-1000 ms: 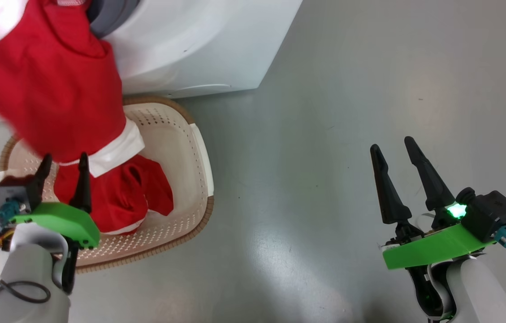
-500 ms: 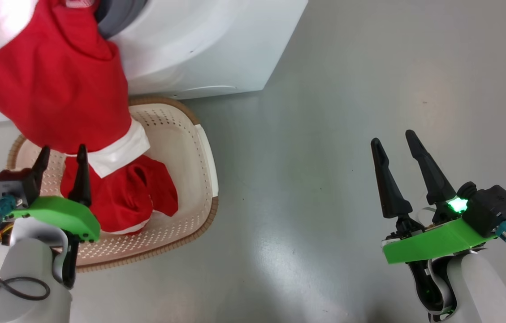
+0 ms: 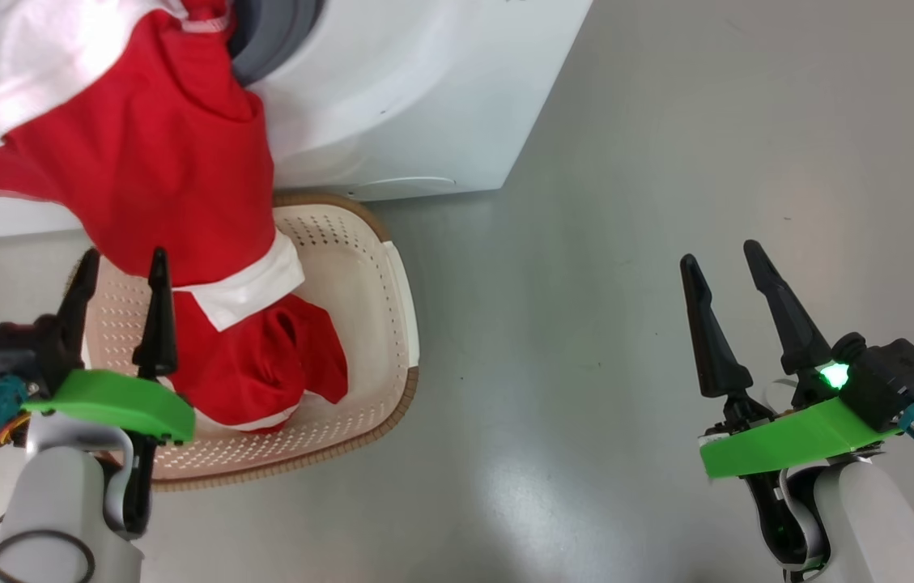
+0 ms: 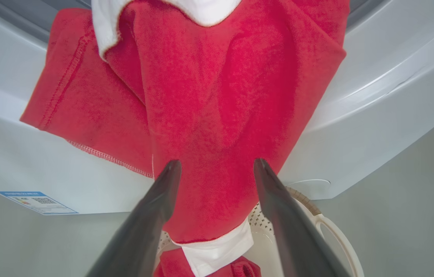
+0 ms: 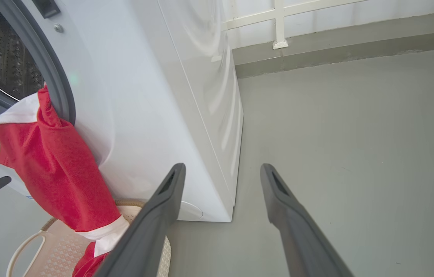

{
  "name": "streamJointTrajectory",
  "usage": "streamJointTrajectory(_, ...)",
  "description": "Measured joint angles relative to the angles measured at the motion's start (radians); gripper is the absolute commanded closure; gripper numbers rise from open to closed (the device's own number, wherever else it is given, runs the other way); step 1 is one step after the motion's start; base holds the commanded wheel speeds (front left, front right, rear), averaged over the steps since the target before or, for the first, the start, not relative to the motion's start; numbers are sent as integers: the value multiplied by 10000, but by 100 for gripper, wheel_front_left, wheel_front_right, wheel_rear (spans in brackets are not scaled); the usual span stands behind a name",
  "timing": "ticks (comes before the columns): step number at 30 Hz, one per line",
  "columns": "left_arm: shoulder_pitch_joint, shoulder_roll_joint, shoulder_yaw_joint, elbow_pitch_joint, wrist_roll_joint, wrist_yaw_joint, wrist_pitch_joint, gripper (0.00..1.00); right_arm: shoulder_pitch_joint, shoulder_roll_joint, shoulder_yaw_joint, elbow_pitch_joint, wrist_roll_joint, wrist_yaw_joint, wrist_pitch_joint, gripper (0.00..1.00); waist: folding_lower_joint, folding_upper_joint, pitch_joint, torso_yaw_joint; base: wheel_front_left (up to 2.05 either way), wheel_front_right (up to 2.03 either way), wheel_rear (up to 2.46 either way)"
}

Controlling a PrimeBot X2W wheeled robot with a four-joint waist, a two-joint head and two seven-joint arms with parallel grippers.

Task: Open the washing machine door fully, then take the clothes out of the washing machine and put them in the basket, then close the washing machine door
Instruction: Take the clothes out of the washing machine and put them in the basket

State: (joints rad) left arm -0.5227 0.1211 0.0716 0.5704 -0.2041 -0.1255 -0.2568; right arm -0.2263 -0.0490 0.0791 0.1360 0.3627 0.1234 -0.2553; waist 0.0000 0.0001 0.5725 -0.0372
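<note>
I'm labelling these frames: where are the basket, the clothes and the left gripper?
basket [image 3: 353, 261], head view, bare perforated right wall.
clothes [image 3: 157, 162], head view, red fabric hanging above the basket.
left gripper [image 3: 124, 259], head view, midway between its fingertips.

The head camera has swung, so the machine [image 3: 424, 97] and the basket [image 3: 406, 324] now sit further right and lower in its view. They have not moved themselves. The left gripper [image 3: 123, 254] has lifted toward the machine. Its fingers show longer, and their tips, which a second ago met the hanging hem of the clothes [image 3: 149, 162], now reach above that hem against the red fabric. The clothes, smeared before, now hang sharp just beyond the fingertips.
</note>
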Motion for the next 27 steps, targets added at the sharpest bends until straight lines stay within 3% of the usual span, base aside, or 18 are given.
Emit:
streamJointTrajectory(19,2747,-130,405,-3720,-113,0,0,0,565,-4,-46,198,-138,0,0,0,1,0,-893,313,0,0,0)
streamJointTrajectory(27,3251,-247,412,-4245,-115,0,0,0,639,-6,-81,194,-138,0,0,0,1,0,-875,392,0,0,0)
